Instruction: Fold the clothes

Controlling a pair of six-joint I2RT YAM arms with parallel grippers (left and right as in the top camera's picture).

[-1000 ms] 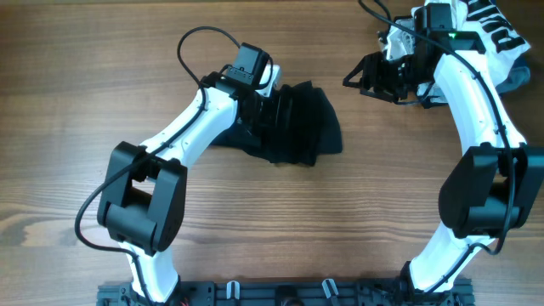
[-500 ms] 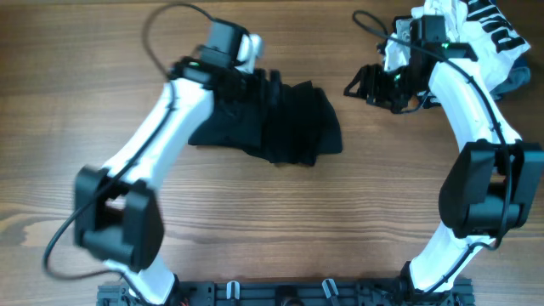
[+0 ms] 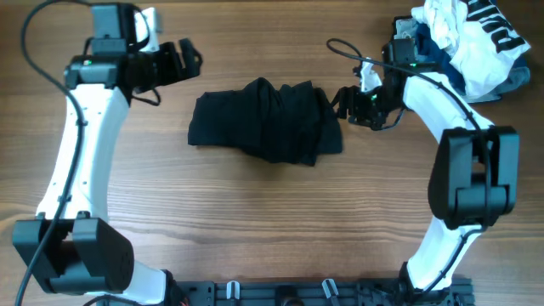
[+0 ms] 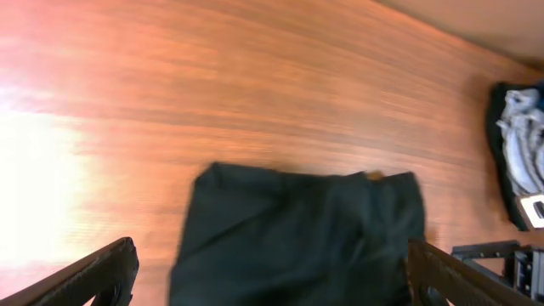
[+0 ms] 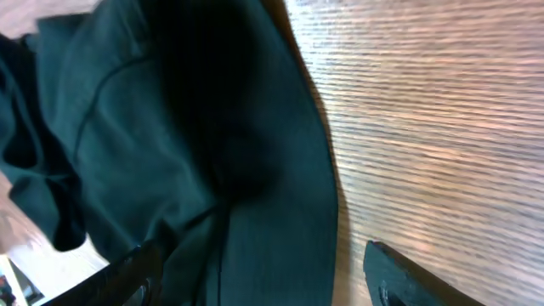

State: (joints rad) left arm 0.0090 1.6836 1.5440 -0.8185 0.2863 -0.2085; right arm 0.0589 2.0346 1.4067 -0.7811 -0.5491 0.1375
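Note:
The black garment (image 3: 268, 127) lies crumpled in a rough rectangle on the wooden table, its logo hidden. It also shows in the left wrist view (image 4: 297, 229) and the right wrist view (image 5: 170, 144). My left gripper (image 3: 180, 59) is open and empty, up and to the left of the garment, clear of it. My right gripper (image 3: 350, 104) is open at the garment's right edge, its fingers astride the cloth edge (image 5: 263, 272) without closing on it.
A heap of white, black-lettered and light-blue clothes (image 3: 476, 42) lies at the back right corner, behind the right arm. It also shows at the right edge of the left wrist view (image 4: 520, 144). Bare wood surrounds the garment.
My left gripper let go of the garment and swung up and left, away from it. The garment lies as before, its left part no longer hidden by my left arm. My right gripper moved left and down to the garment's right edge.

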